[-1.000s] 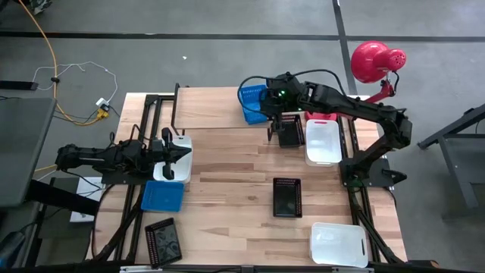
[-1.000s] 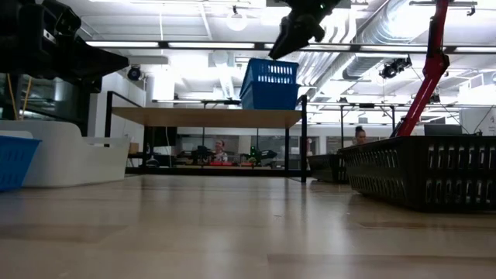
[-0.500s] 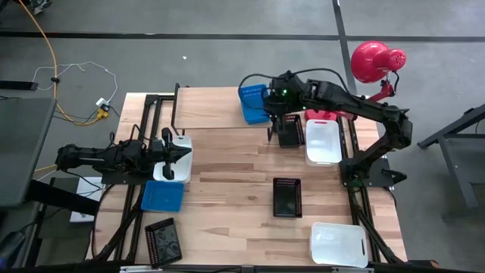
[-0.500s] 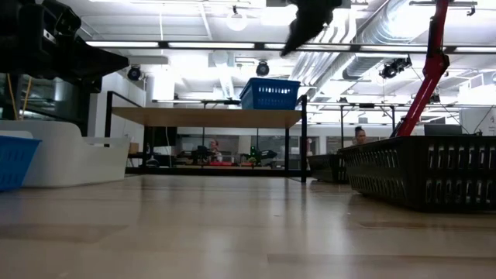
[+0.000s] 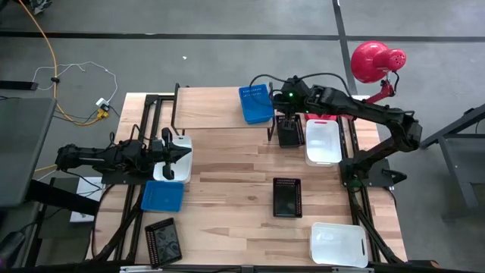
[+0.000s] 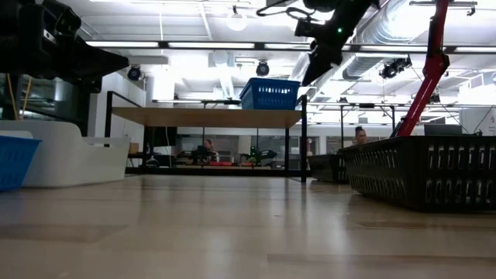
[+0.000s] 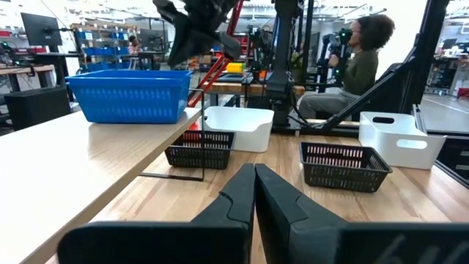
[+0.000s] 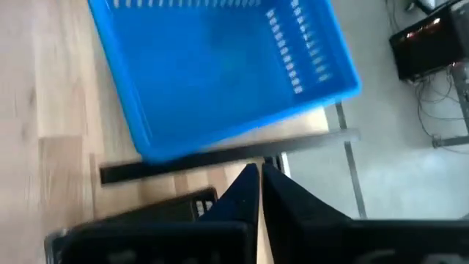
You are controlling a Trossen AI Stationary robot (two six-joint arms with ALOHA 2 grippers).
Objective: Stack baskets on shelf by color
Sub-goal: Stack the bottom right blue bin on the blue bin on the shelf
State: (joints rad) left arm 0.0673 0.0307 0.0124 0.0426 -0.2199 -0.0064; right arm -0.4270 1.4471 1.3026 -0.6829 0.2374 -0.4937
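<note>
One blue basket [image 5: 255, 104] sits on the shelf [image 5: 212, 108] at its right end, nothing stacked on it yet. Our right gripper [image 5: 282, 97] hangs above the shelf's right edge, just right of that basket, fingers clenched on nothing. We read this as the gap between a finished placement and the next pick. Below the gripper a black mesh basket [image 5: 289, 131] rests on the table, with a white basket [image 5: 323, 141] just beyond it to the right. A second blue basket [image 5: 162, 196] lies by our left gripper [image 5: 168, 154], which is parked shut and empty over another white basket [image 5: 182, 157]. Next move, in our judgement: reopen the right fingers, drop onto a basket rim and start a separate pile; blue number two suits the left arm.
</note>
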